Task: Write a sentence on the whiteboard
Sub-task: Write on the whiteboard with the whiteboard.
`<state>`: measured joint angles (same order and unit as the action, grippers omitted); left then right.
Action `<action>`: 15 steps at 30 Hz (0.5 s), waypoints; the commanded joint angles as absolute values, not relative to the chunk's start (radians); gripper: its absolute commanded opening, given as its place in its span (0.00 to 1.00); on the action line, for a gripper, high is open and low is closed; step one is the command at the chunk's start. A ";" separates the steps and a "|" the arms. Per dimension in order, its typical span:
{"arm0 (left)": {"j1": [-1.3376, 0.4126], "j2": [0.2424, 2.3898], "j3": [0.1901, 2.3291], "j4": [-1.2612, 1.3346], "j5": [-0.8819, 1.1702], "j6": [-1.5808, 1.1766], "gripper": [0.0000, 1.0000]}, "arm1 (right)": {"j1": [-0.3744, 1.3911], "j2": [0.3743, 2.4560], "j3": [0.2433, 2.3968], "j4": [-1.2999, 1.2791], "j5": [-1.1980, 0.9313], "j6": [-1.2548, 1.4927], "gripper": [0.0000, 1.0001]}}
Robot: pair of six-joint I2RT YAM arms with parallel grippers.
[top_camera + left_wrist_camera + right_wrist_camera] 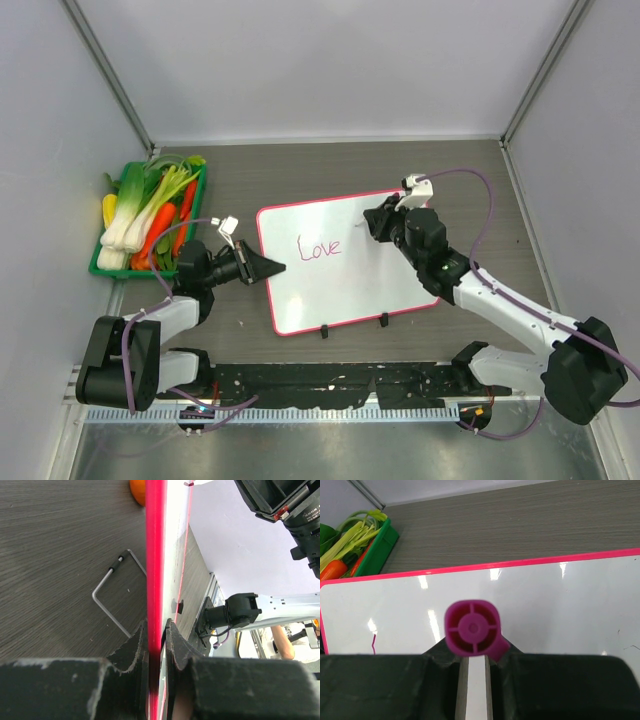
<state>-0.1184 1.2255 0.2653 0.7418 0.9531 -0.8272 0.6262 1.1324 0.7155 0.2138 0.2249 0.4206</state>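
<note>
The whiteboard (340, 290) slants above the table, pink-framed, with "Love" (320, 247) written in pink on its left half. My left gripper (268, 268) is shut on its left edge; in the left wrist view the jaws (156, 625) clamp the pink frame (155, 555) edge-on. My right gripper (372, 228) hovers over the board just right of the word, shut on a magenta marker (471, 627), whose end cap faces the camera. The marker's tip is hidden. The white surface (545, 595) fills the middle of the right wrist view.
A green tray (96, 262) of leeks, carrots and peppers stands at the left, and shows in the right wrist view (387, 542). A bent metal wire stand (112, 595) lies on the table beside the board's edge. Grey walls close in the table on three sides.
</note>
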 commanded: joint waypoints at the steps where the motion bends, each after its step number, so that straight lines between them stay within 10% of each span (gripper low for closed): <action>1: -0.127 1.241 0.267 0.699 0.884 -0.721 0.00 | 0.621 1.137 0.698 0.249 0.232 0.431 0.01; 15: -0.129 1.239 0.268 0.699 0.881 -0.719 0.00 | 0.621 1.086 0.650 0.213 0.181 0.448 0.01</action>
